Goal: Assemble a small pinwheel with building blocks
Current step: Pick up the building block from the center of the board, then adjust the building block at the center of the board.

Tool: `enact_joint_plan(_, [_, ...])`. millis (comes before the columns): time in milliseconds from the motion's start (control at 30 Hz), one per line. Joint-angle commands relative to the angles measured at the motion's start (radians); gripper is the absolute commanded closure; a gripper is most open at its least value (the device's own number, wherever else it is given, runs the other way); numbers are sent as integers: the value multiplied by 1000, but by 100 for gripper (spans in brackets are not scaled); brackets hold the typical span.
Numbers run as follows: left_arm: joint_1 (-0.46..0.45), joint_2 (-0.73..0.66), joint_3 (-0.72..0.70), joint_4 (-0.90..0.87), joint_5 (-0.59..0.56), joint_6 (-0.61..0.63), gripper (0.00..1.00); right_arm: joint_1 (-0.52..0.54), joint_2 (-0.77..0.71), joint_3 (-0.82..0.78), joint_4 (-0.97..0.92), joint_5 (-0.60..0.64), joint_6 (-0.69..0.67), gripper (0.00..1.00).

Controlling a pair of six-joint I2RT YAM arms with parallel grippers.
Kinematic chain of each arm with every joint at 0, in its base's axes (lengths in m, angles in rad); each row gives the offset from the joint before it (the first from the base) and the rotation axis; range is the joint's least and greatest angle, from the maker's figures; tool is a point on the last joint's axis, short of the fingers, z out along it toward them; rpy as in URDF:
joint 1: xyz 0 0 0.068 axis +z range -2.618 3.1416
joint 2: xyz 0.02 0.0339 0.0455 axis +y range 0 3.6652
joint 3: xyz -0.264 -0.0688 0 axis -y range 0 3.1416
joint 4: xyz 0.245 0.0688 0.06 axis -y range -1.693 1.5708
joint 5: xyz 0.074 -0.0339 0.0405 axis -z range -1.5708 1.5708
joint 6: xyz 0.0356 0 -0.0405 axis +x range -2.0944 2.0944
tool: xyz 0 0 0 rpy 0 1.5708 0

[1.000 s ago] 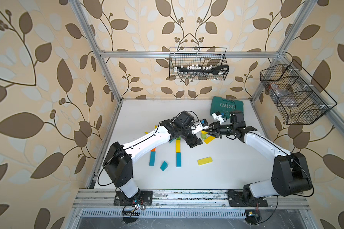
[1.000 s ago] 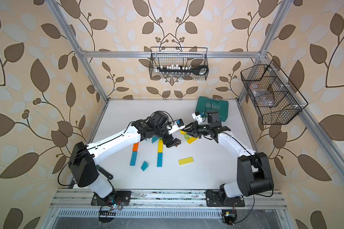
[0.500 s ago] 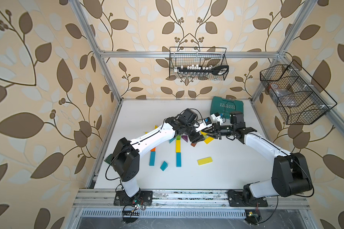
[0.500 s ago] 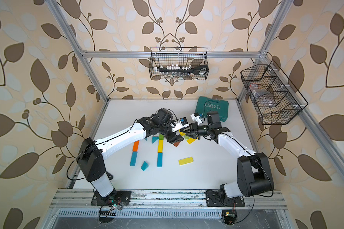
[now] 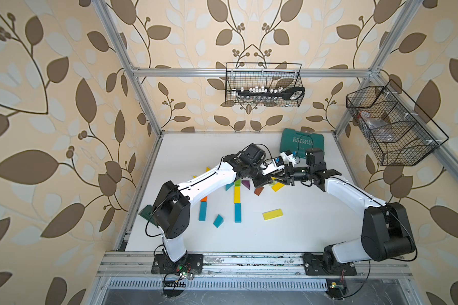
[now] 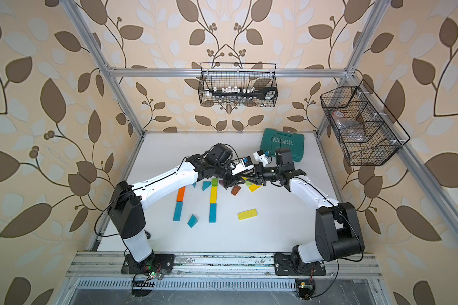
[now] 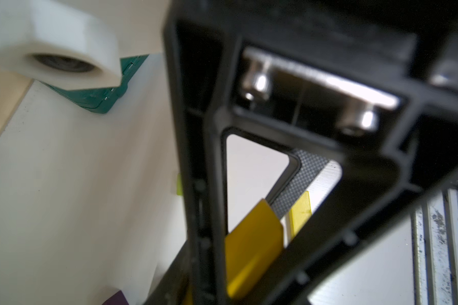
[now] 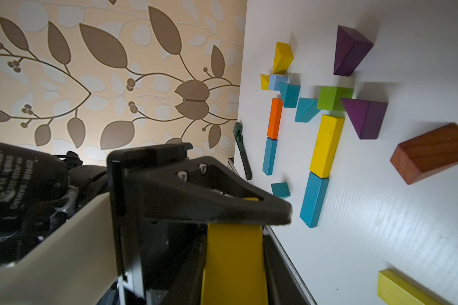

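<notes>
Looks roughly half done. Shows two stems left of centre: orange bar (image 8: 275, 118) with teal bar (image 8: 269, 155) nearer, yellow bar (image 8: 327, 145) with second teal bar (image 8: 313, 199). Lacks full wheels — only a teal wedge (image 8: 306, 109) and purple wedge (image 8: 365, 117) against the green cube (image 8: 333, 99). Leaves brown wedge (image 8: 431, 153) and spare yellow bar (image 5: 272, 214) loose. Holds a yellow block (image 8: 233, 264) right of that cube, clamped in the right gripper (image 5: 283, 180). Cannot tell shut or apart for the left gripper (image 5: 262, 182) at the same block — one jaw hidden, wrist view blurred.
</notes>
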Motion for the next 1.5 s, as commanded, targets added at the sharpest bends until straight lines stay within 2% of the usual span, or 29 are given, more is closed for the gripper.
enact_joint_plan(0, [-7, -5, 28, -13, 31, 9, 67, 3, 19, 14, -21, -9, -22, 82])
enact_joint_plan(100, [-7, -11, 14, -14, 32, 2, 69, -1, 21, 31, -42, 5, -34, 71])
enact_joint_plan(333, [-4, -17, -19, -9, -3, -64, 74, -49, 10, 46, -65, 31, -36, 65])
enact_joint_plan(533, [-2, -11, -45, 6, -4, -114, 77, -67, 10, 48, -76, 27, -50, 65])
enact_joint_plan(667, [1, 2, -41, -11, -52, -141, 78, -119, 9, 50, -175, 67, -115, 54])
enact_joint_plan(700, [4, 16, -30, -27, -73, -150, 78, -142, 7, 49, -234, 117, -156, 49])
enact_joint_plan(767, [11, 50, -2, -56, -136, -183, 78, -169, 2, 62, -395, 299, -269, 49])
enact_joint_plan(867, [22, 103, 41, -86, -193, -229, 79, -145, 8, 87, -530, 584, -366, 47])
enact_joint_plan(1067, [60, 234, 157, -150, -251, -297, 81, -36, 125, 146, -611, 906, -426, 43])
enact_joint_plan(1267, [83, 305, 223, -167, -260, -303, 82, 37, 277, 243, -613, 1010, -424, 38])
enact_joint_plan(1467, [90, 378, 292, -204, -260, -287, 81, 88, 369, 326, -603, 1031, -422, 36])
